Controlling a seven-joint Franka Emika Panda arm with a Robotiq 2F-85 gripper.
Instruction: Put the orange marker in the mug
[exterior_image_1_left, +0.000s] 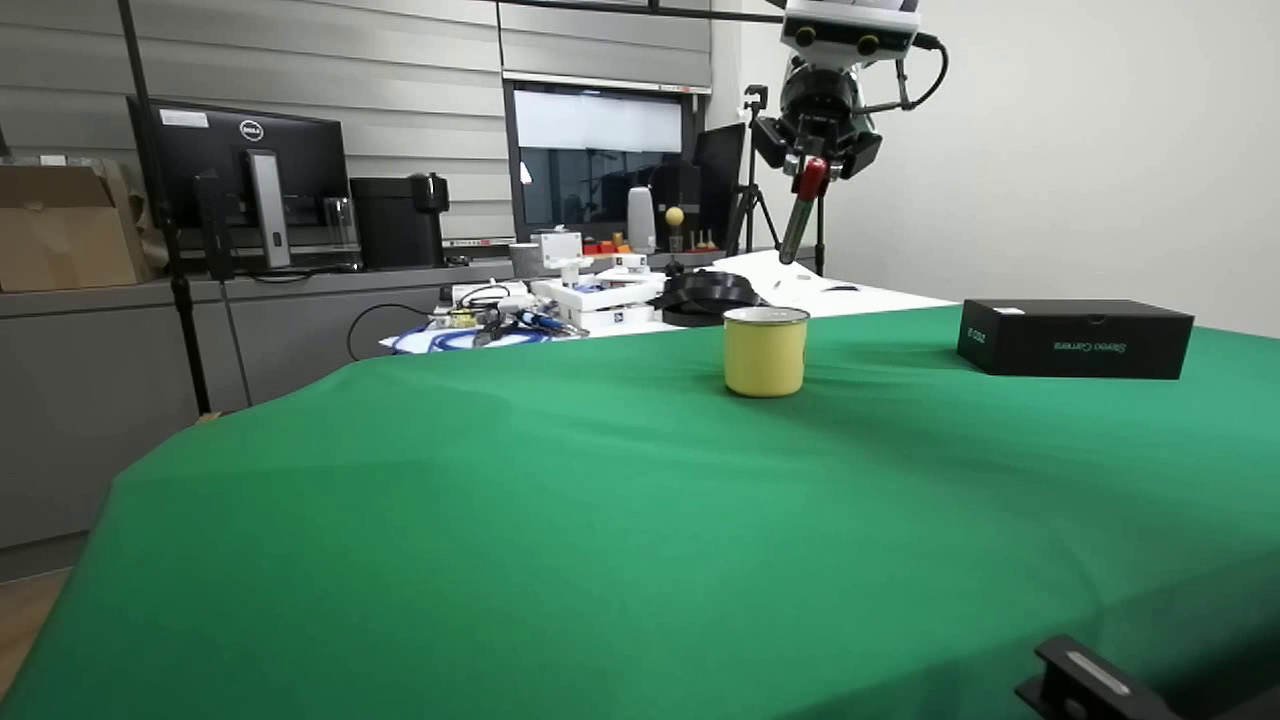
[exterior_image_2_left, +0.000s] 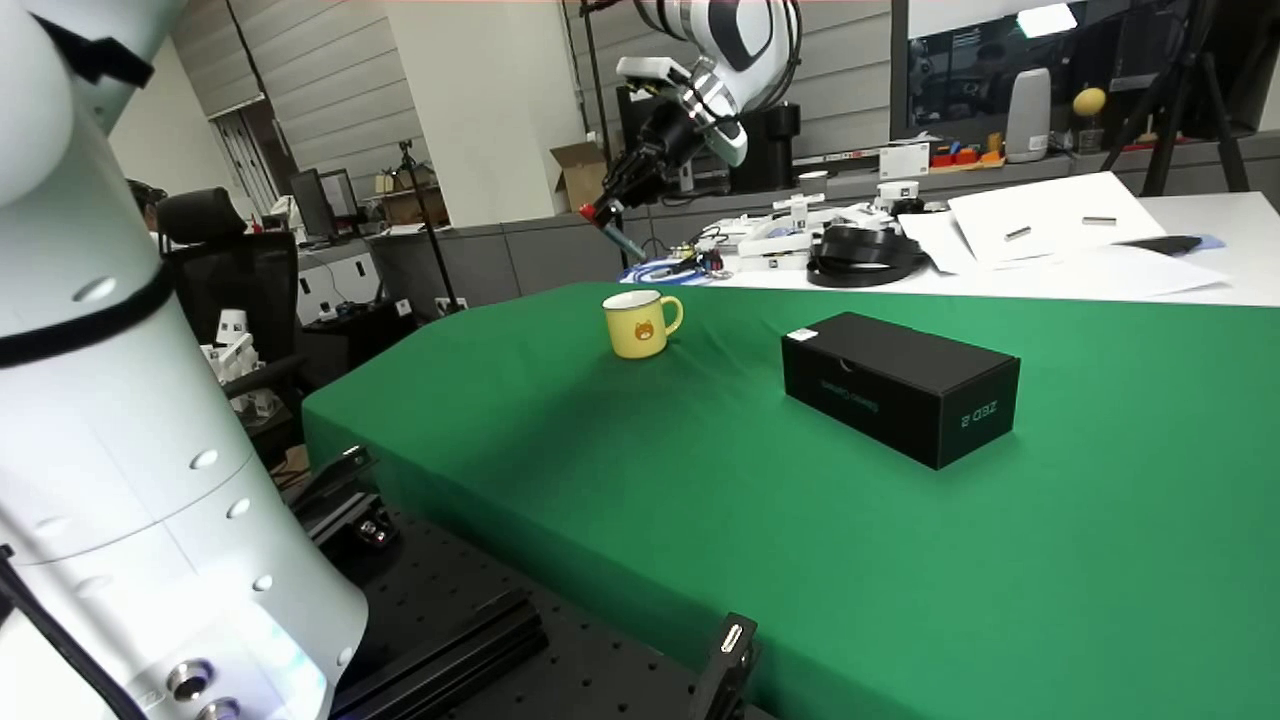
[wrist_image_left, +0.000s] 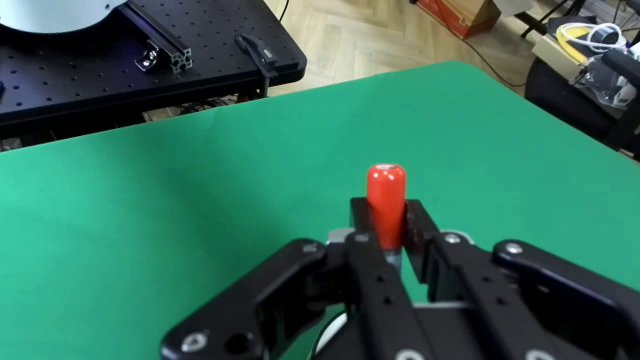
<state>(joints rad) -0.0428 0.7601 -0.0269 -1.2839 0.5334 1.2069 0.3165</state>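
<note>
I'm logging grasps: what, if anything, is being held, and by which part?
A slim, cylindrical red-and-grey marker, gripped between the jaws by its glossy red end.

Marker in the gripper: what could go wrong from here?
The marker slants in both exterior views, so its lower end might catch the mug and tip it.
Only a sliver of the mug shows past the gripper in the wrist view, so the aim may be off and the marker could drop onto the green cloth.
</note>
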